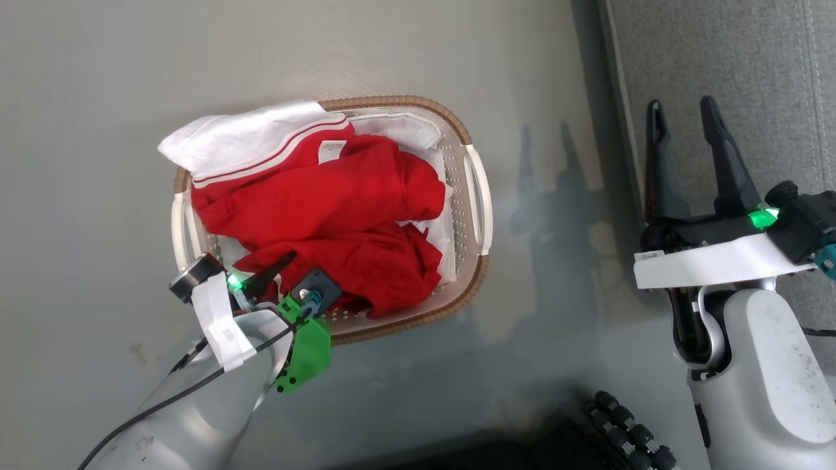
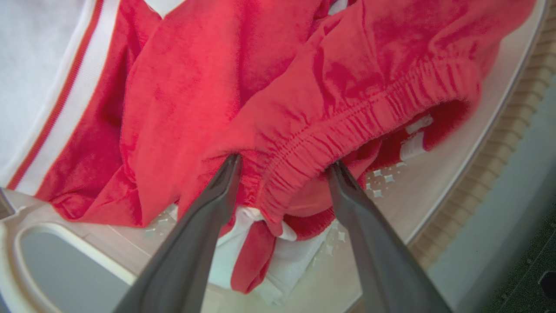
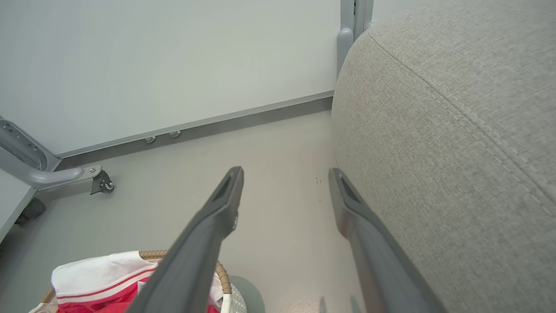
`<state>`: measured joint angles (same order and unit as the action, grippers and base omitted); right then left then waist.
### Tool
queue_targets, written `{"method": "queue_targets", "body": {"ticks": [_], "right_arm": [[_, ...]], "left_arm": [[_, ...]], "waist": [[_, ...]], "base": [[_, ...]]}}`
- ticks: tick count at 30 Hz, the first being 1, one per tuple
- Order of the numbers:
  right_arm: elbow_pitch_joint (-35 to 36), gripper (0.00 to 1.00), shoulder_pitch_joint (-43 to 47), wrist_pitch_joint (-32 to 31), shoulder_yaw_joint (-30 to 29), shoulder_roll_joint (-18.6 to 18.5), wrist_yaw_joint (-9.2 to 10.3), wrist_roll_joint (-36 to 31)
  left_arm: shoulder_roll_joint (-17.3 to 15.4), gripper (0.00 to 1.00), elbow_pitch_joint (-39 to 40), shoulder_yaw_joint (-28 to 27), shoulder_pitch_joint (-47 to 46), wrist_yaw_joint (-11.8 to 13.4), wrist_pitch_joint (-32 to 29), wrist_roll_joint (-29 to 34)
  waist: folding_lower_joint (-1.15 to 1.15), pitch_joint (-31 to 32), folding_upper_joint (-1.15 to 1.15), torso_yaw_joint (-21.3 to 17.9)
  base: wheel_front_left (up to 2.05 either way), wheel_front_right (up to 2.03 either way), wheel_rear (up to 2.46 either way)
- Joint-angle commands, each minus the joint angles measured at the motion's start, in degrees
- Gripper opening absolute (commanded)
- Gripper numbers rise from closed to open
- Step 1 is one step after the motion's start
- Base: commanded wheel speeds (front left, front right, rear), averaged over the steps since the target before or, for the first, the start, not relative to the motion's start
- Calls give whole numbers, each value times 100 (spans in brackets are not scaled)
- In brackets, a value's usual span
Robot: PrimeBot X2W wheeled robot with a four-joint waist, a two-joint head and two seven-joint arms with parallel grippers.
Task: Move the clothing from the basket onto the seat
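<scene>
The basket (image 1: 405, 103) stands on the floor, heaped with the red clothing (image 1: 326, 196), whose white panel with striped trim hangs over the far left rim. My left gripper (image 1: 287, 264) reaches into the basket's near left corner. In the left wrist view that gripper (image 2: 284, 163) is open, its fingers straddling a bunched red elastic waistband (image 2: 347, 117) with fabric pressing between them. The right gripper (image 1: 682, 108) is open and holds nothing, hovering at the left edge of the grey seat (image 1: 738, 65). The right wrist view has the gripper (image 3: 284, 174) beside the seat (image 3: 456, 152).
A plain white cloth sheet (image 1: 405, 127) lines the basket under the red garments. Grey floor (image 1: 555, 261) separates basket and seat. A white wall panel and a grey leg with a caster (image 3: 102, 184) stand beyond. My dark base (image 1: 627, 431) lies at the bottom.
</scene>
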<state>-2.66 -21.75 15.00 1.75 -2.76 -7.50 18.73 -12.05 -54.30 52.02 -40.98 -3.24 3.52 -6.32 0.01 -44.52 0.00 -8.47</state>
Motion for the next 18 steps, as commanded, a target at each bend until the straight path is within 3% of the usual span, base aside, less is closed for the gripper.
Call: {"method": "queue_targets", "body": {"ticks": [1,6,8,11,12,18], "right_arm": [[24,100,-47,28,8,-22,2,59],[4,100,-34,28,47,-22,2,104],[-24,100,-28,28,31,-22,2,94],[-57,100,-14,28,-3,-22,2,69],[-68,100,-12,28,-10,-22,2,47],[-138,100,68,28,-47,-23,2,-41]], "left_arm": [[-2,100,-64,-10,-120,73,-14,-6],[64,100,-223,-85,-167,196,8,-126],[97,58,-267,-100,-180,203,59,-166],[137,22,-286,-119,-214,157,161,-243],[141,0,-278,-131,-235,155,247,-266],[212,0,-234,-245,-248,208,708,-413]], "waist": [[-1,-29,0,-42],[-1,-29,0,-85],[-1,-8,0,-81],[-1,52,0,-56],[-1,87,0,-40],[-1,368,0,60]], "base": [[0,0,0],[0,0,0],[0,0,0],[0,0,0],[0,0,0],[0,0,0]]}}
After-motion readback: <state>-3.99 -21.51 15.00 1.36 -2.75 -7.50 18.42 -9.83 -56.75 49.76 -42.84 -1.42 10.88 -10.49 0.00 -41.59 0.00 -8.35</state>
